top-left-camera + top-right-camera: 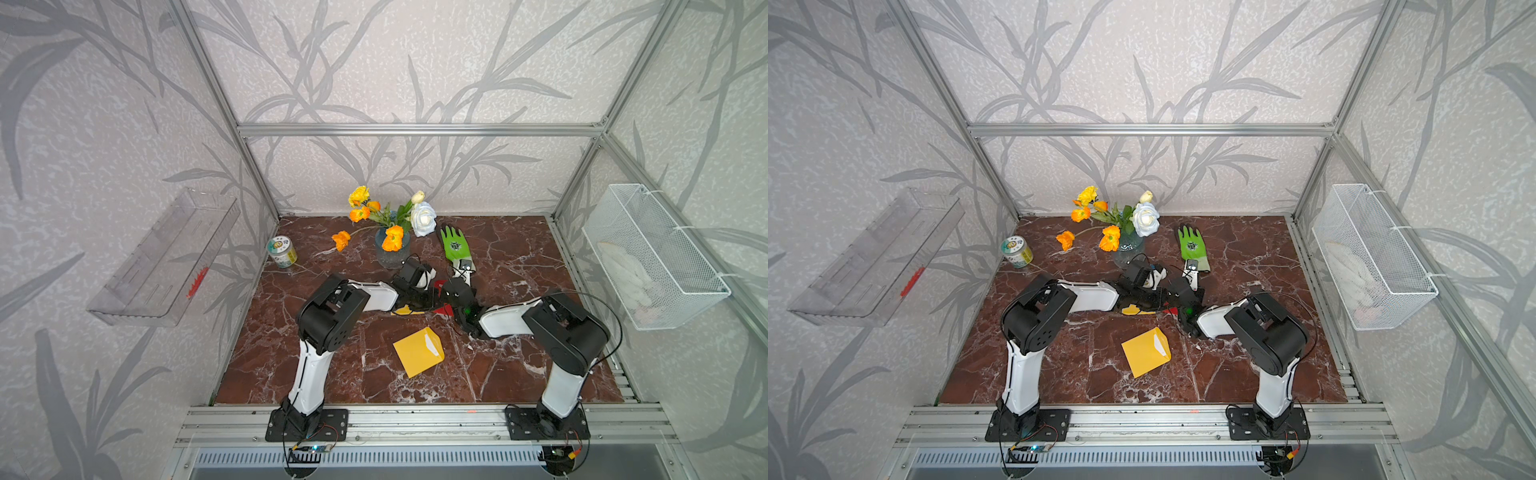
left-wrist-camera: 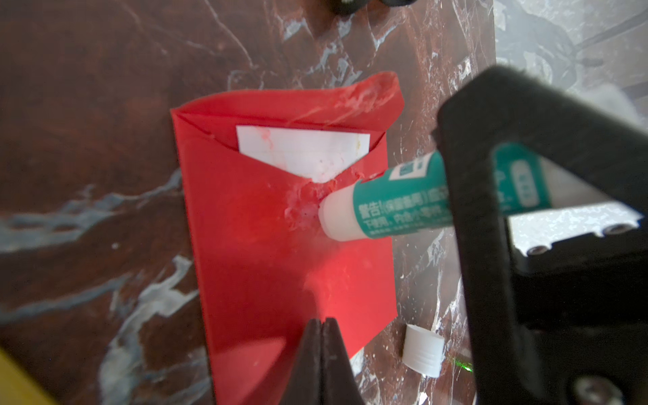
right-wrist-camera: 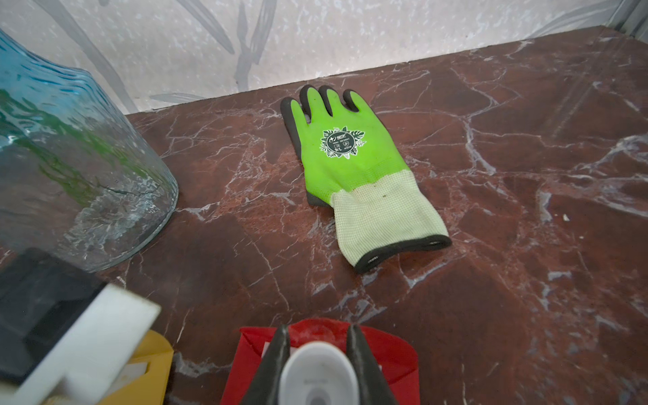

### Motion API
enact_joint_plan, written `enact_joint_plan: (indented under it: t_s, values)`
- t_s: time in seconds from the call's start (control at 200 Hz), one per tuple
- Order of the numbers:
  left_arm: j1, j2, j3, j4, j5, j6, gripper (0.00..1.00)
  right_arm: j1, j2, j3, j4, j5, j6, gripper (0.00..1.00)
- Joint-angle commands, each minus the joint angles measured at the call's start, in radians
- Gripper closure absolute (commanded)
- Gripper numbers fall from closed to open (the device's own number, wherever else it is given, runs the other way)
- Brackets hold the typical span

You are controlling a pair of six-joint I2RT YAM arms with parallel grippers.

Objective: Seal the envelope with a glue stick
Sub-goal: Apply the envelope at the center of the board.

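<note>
The glue stick (image 2: 396, 207) is uncapped. Its bare white tip sits on the red envelope (image 2: 280, 273), just under the V-notch of the pocket, where the paper is smeared and roughened. Its long axis runs crosswise to the envelope's length, and the tip points inward from the envelope's long edge toward its middle.

The right gripper (image 3: 317, 333) has its jaws clenched around the teal-labelled body, 1 jaw on each side. The tip end sticks out beyond the jaws, and the rest runs back between them.

The left gripper (image 2: 322, 336) has its jaws pressed together with nothing between them. Its tips are over the envelope's closed end, opposite the flap (image 2: 298, 105). I cannot tell whether they press down. The glue tip lies well ahead of these jaws, up the envelope.

The things number 1 glue stick, 1 white cap (image 2: 422, 350) lying apart on the tabletop (image 1: 519, 257) beside the envelope, and 1 red envelope with its flap open and 1 white sheet (image 2: 305, 150) inside. There are also 2 yellow envelopes, 1 lying free (image 1: 417, 351) and 1 partly under the left arm (image 1: 405, 310). There is also 1 glove (image 3: 347, 150), 1 vase (image 3: 70, 157) and 1 can (image 1: 281, 251).
</note>
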Motion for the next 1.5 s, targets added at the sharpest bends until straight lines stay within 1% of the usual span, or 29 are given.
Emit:
enact_joint_plan:
  t_s: [0.0, 0.17, 0.435, 0.565, 0.67, 0.755, 0.965, 1.085, 1.1, 1.2, 1.22, 1.455, 1.5]
  values:
    - [0.005, 0.028, 0.0, -0.027, 0.006, -0.003, 1.0, 0.007, 0.001, 0.024, -0.155, 0.098, 0.059, 1.0]
    - [0.008, 0.034, -0.001, -0.029, 0.013, -0.005, 1.0, 0.007, -0.006, 0.051, -0.226, 0.187, 0.082, 1.0]
    - [0.01, 0.043, -0.003, -0.03, 0.018, -0.008, 1.0, 0.005, -0.021, 0.024, -0.226, 0.198, 0.092, 1.0]
    - [0.009, 0.046, -0.006, -0.033, 0.021, -0.009, 1.0, 0.003, -0.037, 0.004, -0.168, 0.161, 0.098, 1.0]
    - [0.01, 0.047, -0.003, -0.033, 0.022, -0.009, 1.0, 0.003, -0.052, -0.032, -0.044, 0.128, 0.073, 1.0]
    - [0.01, 0.047, -0.003, -0.032, 0.023, -0.012, 1.0, 0.004, -0.056, -0.028, -0.051, 0.126, 0.064, 1.0]
    - [0.01, 0.05, -0.004, -0.035, 0.028, -0.011, 1.0, 0.0, -0.087, -0.056, -0.034, 0.121, 0.095, 1.0]
    - [0.009, 0.051, -0.004, -0.035, 0.029, -0.011, 1.0, -0.01, -0.106, -0.097, 0.073, 0.096, 0.104, 1.0]
    - [0.009, 0.051, -0.004, -0.035, 0.029, -0.011, 1.0, -0.013, -0.107, -0.103, 0.087, 0.09, 0.131, 1.0]
    - [0.01, 0.051, -0.003, -0.035, 0.031, -0.012, 1.0, -0.027, -0.098, -0.123, 0.118, 0.061, 0.174, 1.0]
    - [0.01, 0.052, -0.003, -0.034, 0.03, -0.012, 1.0, -0.029, -0.095, -0.124, 0.151, 0.059, 0.177, 1.0]
    - [0.009, 0.057, -0.003, -0.033, 0.035, -0.014, 1.0, -0.033, -0.069, -0.099, 0.138, 0.044, 0.218, 1.0]
    - [0.009, 0.059, -0.001, -0.032, 0.036, -0.015, 1.0, -0.035, -0.067, -0.09, 0.093, 0.047, 0.225, 1.0]
